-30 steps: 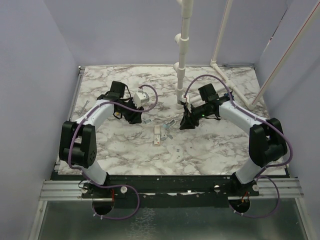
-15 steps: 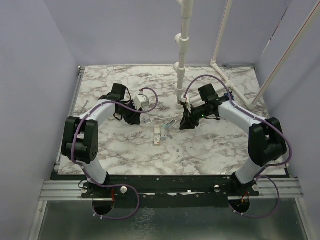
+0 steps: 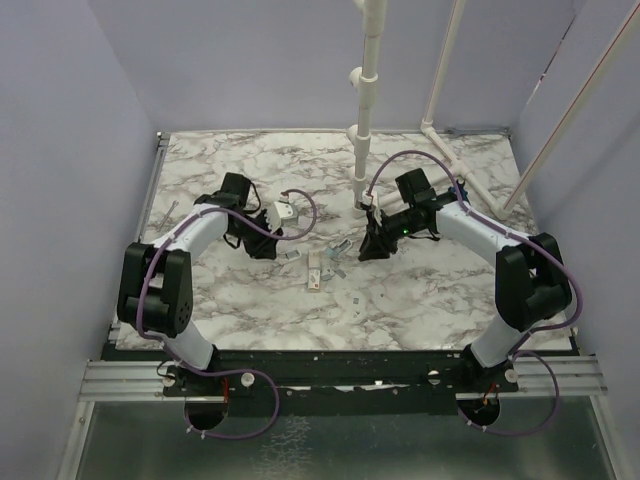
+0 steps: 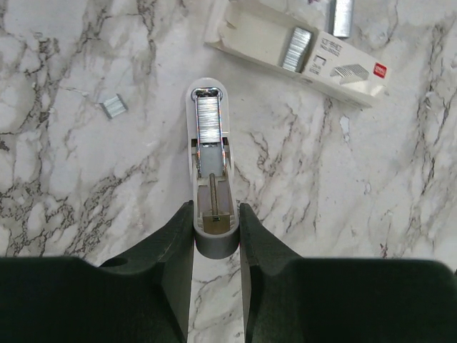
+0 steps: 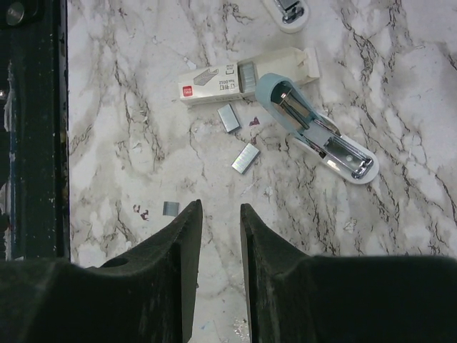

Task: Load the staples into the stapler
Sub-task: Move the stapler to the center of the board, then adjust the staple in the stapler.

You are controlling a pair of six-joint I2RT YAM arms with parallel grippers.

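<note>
A small white-and-grey stapler (image 4: 208,88) lies open on the marble with a silvery row of staples (image 4: 211,118) in its channel. My left gripper (image 4: 216,207) is shut on its rear end, one finger against each side. From above, this gripper (image 3: 280,247) is left of centre. A second mini stapler (image 5: 314,128), white with a light blue top, lies open near the staple box (image 5: 214,86). My right gripper (image 5: 219,207) hovers open above bare marble, short of that stapler, with nothing between its fingers.
Loose staple strips (image 5: 228,116) (image 5: 245,158) (image 5: 170,208) lie scattered by the box. The open box (image 4: 335,61) holds more staples. A white pipe stand (image 3: 362,130) rises behind the right gripper (image 3: 372,248). A dark rail (image 5: 36,128) edges the table.
My left gripper's jaws have narrowed onto the rear of the stapler and its wrist has shifted slightly. The right arm has not moved.
</note>
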